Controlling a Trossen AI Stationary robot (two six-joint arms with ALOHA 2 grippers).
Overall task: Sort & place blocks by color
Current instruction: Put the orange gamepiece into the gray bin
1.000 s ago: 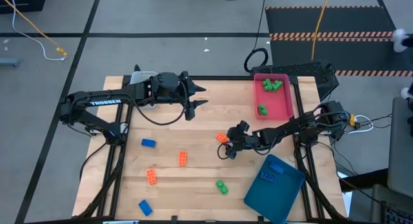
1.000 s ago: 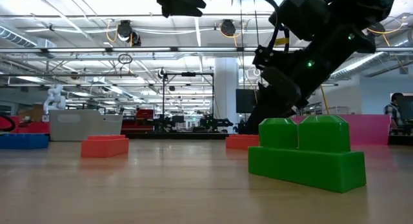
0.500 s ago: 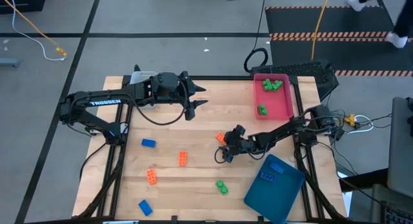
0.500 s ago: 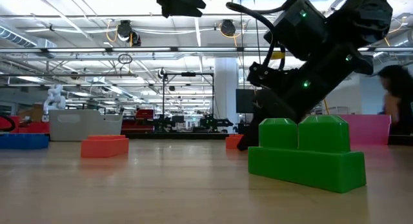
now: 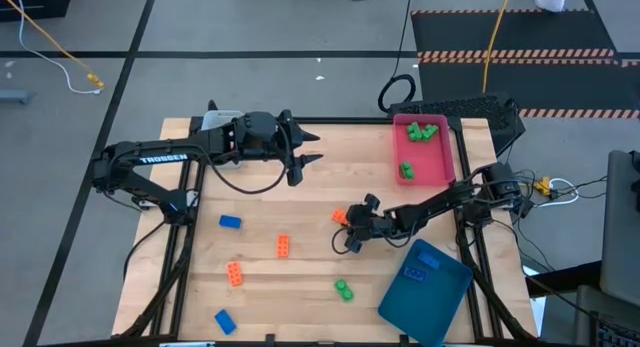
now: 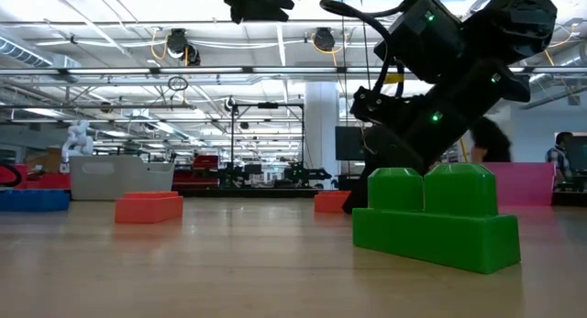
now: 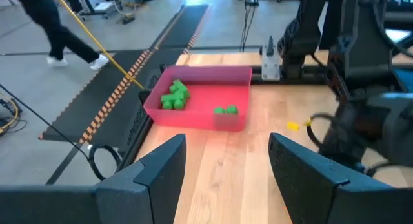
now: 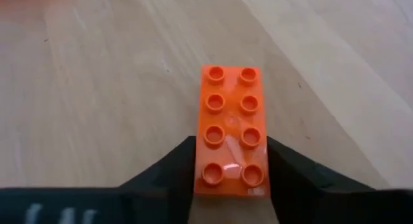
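Note:
An orange block (image 8: 229, 127), a two-by-four studded brick, lies studs up on the table between the fingers of my right gripper (image 8: 229, 161). In the high view this gripper (image 5: 349, 231) is at mid-table, right of centre, with the block (image 5: 340, 216) at its tip. My left gripper (image 5: 303, 152) hangs open above the table's far middle, touching nothing. Loose on the wood lie two more orange blocks (image 5: 284, 246) (image 5: 234, 274), two blue blocks (image 5: 230, 222) (image 5: 224, 321) and a green block (image 5: 343, 288). My right gripper has the orange block's two long sides (image 8: 201, 173) between its two fingers (image 8: 175, 171), at the end nearest the wrist. The fingers slant down from the table's right side and lie along the block. The block rests flat on the table, studs up.
A pink tray (image 5: 441, 165) with green blocks stands at the far right. A dark teal tray (image 5: 440, 297) with blue blocks lies at the near right corner. A tiny yellow tag is on my right arm. A person shows in the room behind.
My right gripper has come down to the table and moved a little toward the left edge, onto the orange block. The block has shifted slightly along the table. My left gripper has kept still.

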